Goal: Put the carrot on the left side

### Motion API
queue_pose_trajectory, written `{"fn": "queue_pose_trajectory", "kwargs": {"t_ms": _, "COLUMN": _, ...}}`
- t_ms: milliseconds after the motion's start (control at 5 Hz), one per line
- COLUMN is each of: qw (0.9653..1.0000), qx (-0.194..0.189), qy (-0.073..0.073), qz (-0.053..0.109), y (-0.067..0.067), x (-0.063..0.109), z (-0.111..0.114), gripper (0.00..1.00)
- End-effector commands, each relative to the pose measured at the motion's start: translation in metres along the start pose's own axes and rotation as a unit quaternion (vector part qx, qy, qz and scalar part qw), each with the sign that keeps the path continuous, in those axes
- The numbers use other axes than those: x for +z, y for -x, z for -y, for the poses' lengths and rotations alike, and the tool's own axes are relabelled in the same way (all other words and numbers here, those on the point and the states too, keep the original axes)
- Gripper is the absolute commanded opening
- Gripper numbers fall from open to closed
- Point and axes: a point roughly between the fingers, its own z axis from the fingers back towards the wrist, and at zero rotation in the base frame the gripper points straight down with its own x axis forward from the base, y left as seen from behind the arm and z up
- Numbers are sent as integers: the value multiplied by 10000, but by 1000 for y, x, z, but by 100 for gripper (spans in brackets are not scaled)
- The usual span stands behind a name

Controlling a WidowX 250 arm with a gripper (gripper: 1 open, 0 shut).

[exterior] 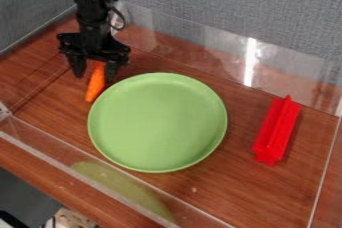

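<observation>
Gripper [92,66] points down over the wooden table [54,92], jaws parted about halfway, one finger on either side of the carrot [95,84]. Cannot tell whether the pads press on the carrot or stand just clear of it. Carrot lies on the wood directly beneath the fingers, orange body reaching toward the camera. Green plate [158,122] sits just right of the gripper. Red block [277,129] lies well apart, far right.
</observation>
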Motion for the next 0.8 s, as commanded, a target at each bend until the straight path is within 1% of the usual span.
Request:
{"fn": "queue_pose_trajectory", "kwargs": {"t_ms": 0, "qw": 9996, "qx": -34, "qy": -24, "qz": 277, "y": -6, "x": 22, "z": 6, "gripper": 100}}
{"fn": "queue_pose_trajectory", "kwargs": {"t_ms": 200, "qw": 9994, "qx": -19, "qy": -50, "qz": 329, "y": -4, "x": 29, "z": 9, "gripper": 100}}
{"fn": "queue_pose_trajectory", "kwargs": {"t_ms": 600, "qw": 9996, "qx": 24, "qy": -66, "qz": 282, "y": -10, "x": 20, "z": 6, "gripper": 100}}
